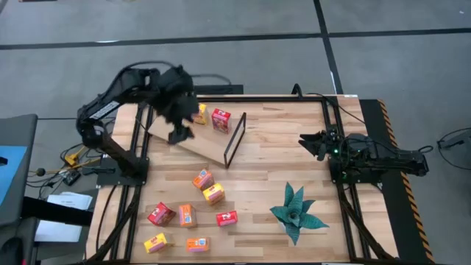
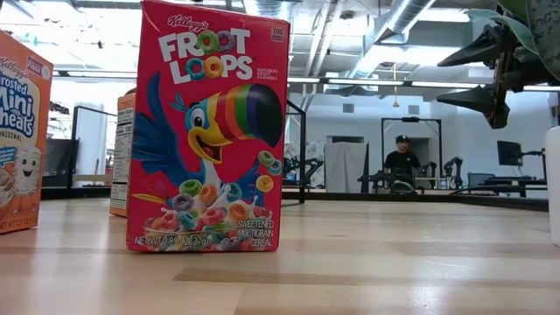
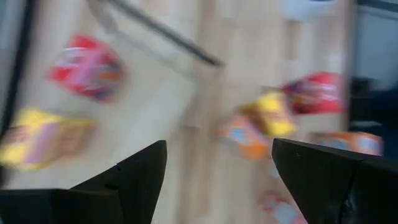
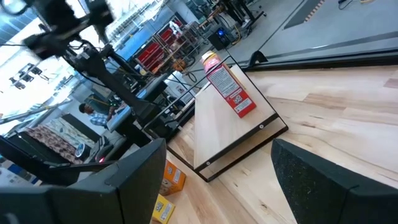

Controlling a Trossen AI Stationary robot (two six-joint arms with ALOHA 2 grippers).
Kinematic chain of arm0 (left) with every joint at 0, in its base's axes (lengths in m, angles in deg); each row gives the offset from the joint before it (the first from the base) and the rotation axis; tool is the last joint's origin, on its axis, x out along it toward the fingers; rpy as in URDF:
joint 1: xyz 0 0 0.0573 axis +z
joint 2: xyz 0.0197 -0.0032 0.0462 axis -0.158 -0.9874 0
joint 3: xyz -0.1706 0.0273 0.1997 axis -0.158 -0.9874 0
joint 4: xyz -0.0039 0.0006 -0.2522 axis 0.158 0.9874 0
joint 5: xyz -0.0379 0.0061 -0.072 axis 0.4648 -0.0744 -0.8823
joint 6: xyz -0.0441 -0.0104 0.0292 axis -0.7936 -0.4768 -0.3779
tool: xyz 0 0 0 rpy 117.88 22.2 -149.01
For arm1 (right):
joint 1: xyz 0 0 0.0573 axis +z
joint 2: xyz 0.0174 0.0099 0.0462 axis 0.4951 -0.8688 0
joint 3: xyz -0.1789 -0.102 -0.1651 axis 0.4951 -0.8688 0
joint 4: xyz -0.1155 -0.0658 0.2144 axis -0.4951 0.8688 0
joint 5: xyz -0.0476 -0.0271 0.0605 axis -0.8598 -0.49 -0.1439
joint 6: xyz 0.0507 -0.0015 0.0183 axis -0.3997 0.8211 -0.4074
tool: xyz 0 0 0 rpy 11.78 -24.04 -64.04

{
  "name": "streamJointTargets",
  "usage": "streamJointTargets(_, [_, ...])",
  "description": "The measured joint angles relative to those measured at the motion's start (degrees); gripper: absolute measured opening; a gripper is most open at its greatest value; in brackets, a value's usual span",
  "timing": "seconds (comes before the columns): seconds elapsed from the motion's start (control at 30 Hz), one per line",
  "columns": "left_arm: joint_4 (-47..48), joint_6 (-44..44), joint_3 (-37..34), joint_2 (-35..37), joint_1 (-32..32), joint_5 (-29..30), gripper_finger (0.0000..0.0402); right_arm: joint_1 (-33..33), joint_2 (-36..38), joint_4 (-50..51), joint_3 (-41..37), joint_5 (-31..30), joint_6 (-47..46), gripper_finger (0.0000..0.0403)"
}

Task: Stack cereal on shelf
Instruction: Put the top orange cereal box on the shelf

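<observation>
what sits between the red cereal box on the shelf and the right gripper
In the high view, only the shelf's black metal frame and bare tabletop lie between the red cereal box and the open right gripper; no other box.

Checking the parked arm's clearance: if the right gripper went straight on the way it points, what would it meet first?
Probably the shelf: the open right gripper faces its black-framed end across bare table, with a red cereal box standing on the board behind. Depth is unclear, so it might pass above.
</observation>
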Motion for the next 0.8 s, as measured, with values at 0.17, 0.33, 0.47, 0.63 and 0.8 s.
streamJointTargets(0.17, [-0.1,-10.6,0.0,1.4,-12.3,3.2,0.0282,0.0,0.0,1.0,0.0,0.0,0.0,0.0317])
streamJointTargets(0.33, [-0.1,-22.8,-0.1,1.6,-23.8,7.2,0.0282,0.0,0.0,1.0,0.0,0.0,0.0,0.0317])
streamJointTargets(0.47, [-0.2,-34.0,-0.1,1.2,-30.3,10.1,0.0282,0.0,0.0,1.7,0.0,0.0,0.0,0.0317])
streamJointTargets(0.63, [-0.2,-51.3,-0.3,1.3,-37.4,13.7,0.0282,0.0,0.0,3.4,0.0,0.0,0.0,0.0317])
streamJointTargets(0.8, [-0.1,-62.0,-0.3,0.9,-44.4,21.2,0.0281,0.0,0.0,3.7,0.0,0.0,0.0,0.0317])
